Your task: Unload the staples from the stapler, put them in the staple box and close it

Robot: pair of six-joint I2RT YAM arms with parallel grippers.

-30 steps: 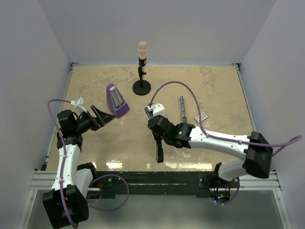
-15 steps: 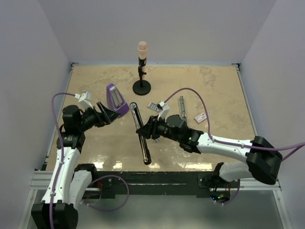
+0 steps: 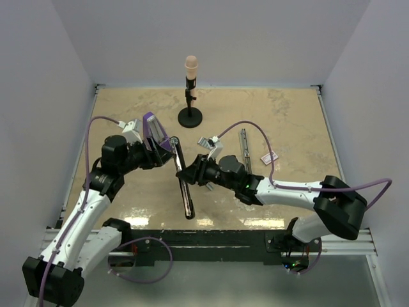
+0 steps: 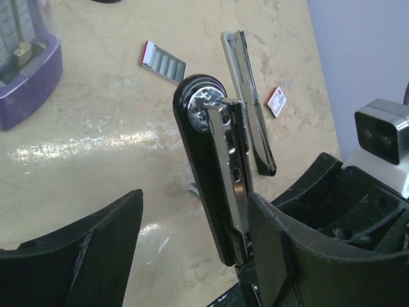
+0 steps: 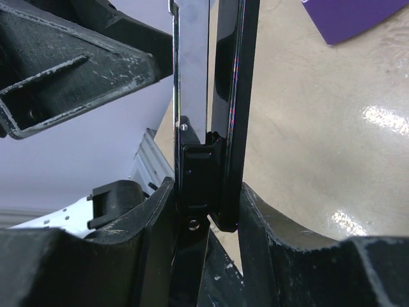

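Since the long, slim black and grey-metal stapler [image 3: 185, 195] is a rigid bar of two hinged layers, it should handle as stiff and fairly light. Its polished rail looks slippery, though, and the layers may swing apart if only one is pinched. It hangs clear of the worktop, and the right end effector [image 5: 208, 204] is clamped across both layers at its middle. The round riveted end stands beyond those fingers, toward the left arm.

That end sits just beyond the tips of the parted jaws of the left end effector [image 4: 195, 214], which grips nothing. One finger [image 4: 83, 256] is well apart from the bar and the other [image 4: 281, 256] is just beside it; whether it touches I cannot tell. A sound hold for the left would be the flat black sides near the rivet, not the glossy metal edge.

Beyond the left end effector's tips, on the beige marbled worktop [image 4: 115, 115], lies the short silver-grey ridged strip of staples [image 4: 165, 64], apparently already out of the stapler. Thin, light and likely brittle, it is best pinched by its long edges.

Farther to the right of the fingers lie a second slim black-and-metal bar [image 4: 246, 83] and a small pink-and-white card [image 4: 277, 102]. A purple wedge-shaped case [image 4: 29, 70] sits off to their left.
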